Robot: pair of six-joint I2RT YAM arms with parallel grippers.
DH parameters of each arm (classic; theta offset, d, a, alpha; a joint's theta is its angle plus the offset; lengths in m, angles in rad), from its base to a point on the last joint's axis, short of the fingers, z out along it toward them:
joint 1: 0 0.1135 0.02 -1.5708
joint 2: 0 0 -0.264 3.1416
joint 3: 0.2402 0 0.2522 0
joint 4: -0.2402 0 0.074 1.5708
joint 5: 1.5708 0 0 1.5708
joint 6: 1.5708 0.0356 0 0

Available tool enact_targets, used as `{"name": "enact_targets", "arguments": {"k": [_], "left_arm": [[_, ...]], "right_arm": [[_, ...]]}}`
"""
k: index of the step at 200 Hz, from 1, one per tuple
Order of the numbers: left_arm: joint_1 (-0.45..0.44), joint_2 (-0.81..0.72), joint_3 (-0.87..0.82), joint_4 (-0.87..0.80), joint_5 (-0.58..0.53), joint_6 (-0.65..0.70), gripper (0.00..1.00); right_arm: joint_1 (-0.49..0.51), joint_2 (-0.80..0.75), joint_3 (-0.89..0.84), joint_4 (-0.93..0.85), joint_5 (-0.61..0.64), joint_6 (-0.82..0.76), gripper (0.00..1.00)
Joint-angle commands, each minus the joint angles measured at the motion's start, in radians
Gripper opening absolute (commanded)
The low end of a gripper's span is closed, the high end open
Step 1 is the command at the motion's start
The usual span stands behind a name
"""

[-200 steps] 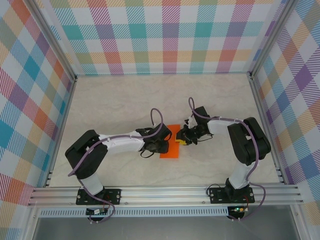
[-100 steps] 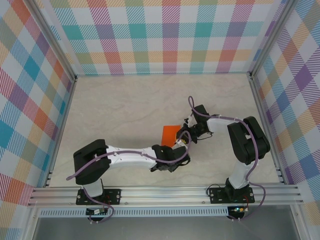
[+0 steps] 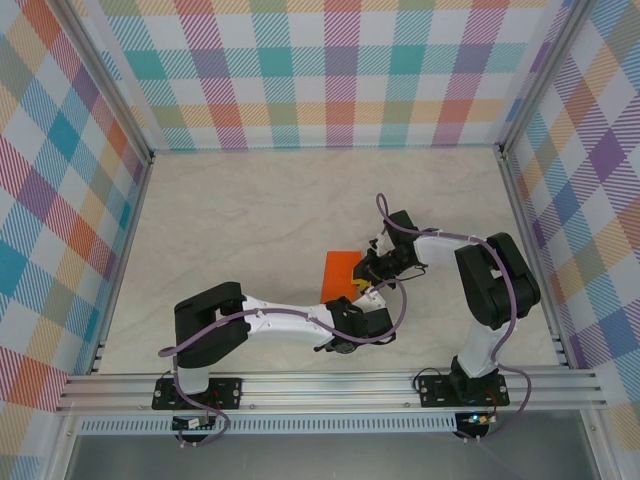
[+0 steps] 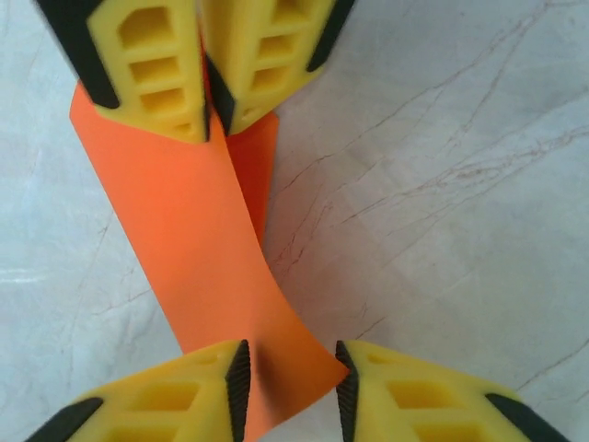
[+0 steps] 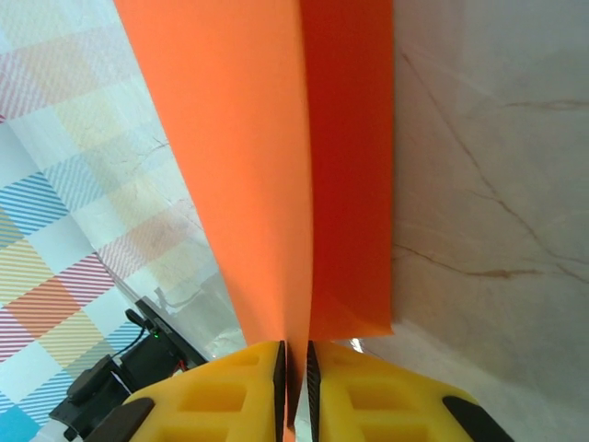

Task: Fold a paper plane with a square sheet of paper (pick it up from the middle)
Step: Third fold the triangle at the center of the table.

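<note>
**A:** Where is the square sheet of paper (image 3: 340,270) now?

**B:** Just right of the middle of the overhead frame, a little below centre, between the two arms' tips. It is doubled over into a narrow strip. In the right wrist view two orange layers run down the frame and meet at a crease.

**A:** Who has it?

**B:** The right hand (image 5: 294,368) is slightly open around it, pads apart at the crease. The left hand (image 4: 292,378), at the bottom of its own wrist view, is released. Its fingers stand apart with the strip's near end lying in the gap, unpinched. The strip bows up off the marbled worktop (image 3: 250,210) there.

**A:** So how far along?

**B:** Early, I'd judge. A first lengthwise fold looks made, though loosely, as the layers gape. There is no pointed nose, no angled corner folds and no wings, so nothing reads as a paper plane. The crease wants pressing flat, and every shaping fold is left.
</note>
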Motion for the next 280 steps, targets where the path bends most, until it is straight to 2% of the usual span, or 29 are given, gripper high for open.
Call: {"name": "enact_targets", "arguments": {"k": [1,64,125,145,173,200,231,280], "left_arm": [[0.009,-0.053,-0.003,0.02,0.0,-0.001,0.22],[0.055,-0.106,-0.018,0.019,0.169,0.019,0.0],[0.144,-0.153,-0.024,0.039,0.444,0.011,0.0],[0.171,-0.168,-0.042,0.056,0.504,-0.001,0.0],[0.212,-0.192,-0.074,0.086,0.569,-0.019,0.0],[0.243,-0.207,-0.094,0.1,0.621,-0.026,0.0],[0.272,-0.212,-0.104,0.107,0.669,-0.027,0.0],[0.311,-0.211,-0.116,0.121,0.727,-0.03,0.0]], "right_arm": [[0.004,-0.008,0.01,-0.039,0.013,-0.036,0.18],[0.004,-0.015,0.012,-0.069,0.037,-0.066,0.2],[-0.003,-0.095,0.045,-0.166,0.163,-0.105,0.33],[-0.009,-0.129,0.056,-0.177,0.211,-0.099,0.33],[-0.008,-0.131,0.08,-0.132,0.153,-0.098,0.25],[-0.005,-0.058,0.126,-0.114,0.108,-0.101,0.16],[0.016,0.027,0.204,-0.136,0.073,-0.134,0.15],[0.035,0.168,0.307,-0.224,0.151,-0.194,0.14]]}}
